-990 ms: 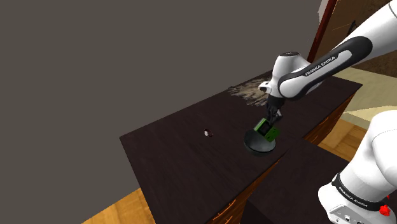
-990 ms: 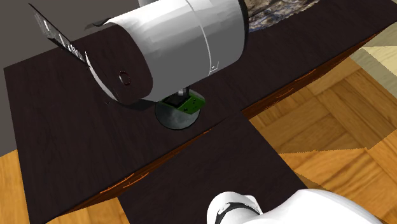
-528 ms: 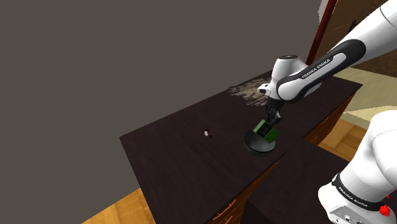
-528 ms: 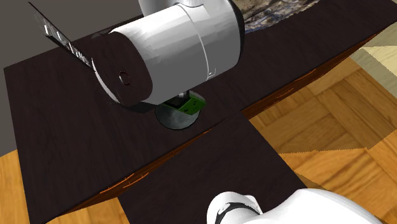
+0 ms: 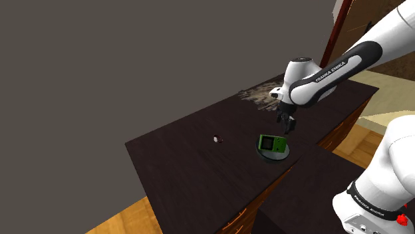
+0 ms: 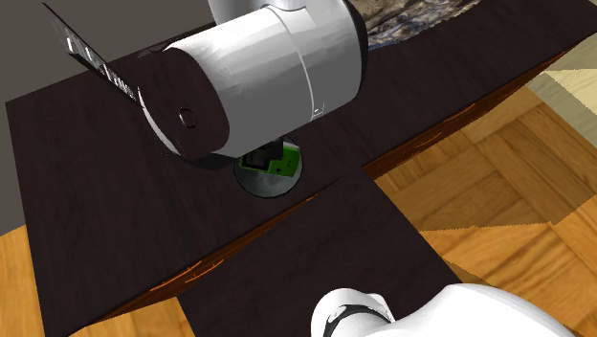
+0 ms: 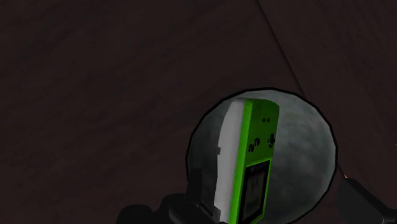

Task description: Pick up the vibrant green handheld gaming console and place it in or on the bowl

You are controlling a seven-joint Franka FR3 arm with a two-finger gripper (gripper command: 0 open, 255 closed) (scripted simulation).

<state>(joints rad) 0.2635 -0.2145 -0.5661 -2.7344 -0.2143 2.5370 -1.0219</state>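
lying in the grey bowl (image 5: 282, 158), green console (image 5: 271, 142); end effector (image 5: 286, 126) unclasped above.

Arm (image 6: 258, 77) hides little of bowl (image 6: 260, 183), console (image 6: 277, 165); speck (image 5: 216, 139) on tabletop (image 5: 186, 166), possibly debris, too small.

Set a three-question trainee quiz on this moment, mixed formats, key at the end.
1. True or false: the green console sits in the grey bowl.
2. Fill in: on the dark table, the small object lies toward the shoulder view's ____ of the bowl.
3. Pick one. The gripper is:
A) shut on the console
B) open, above the bowl
C) shut on the small object

Key: 1 true; 2 left; 3 B.
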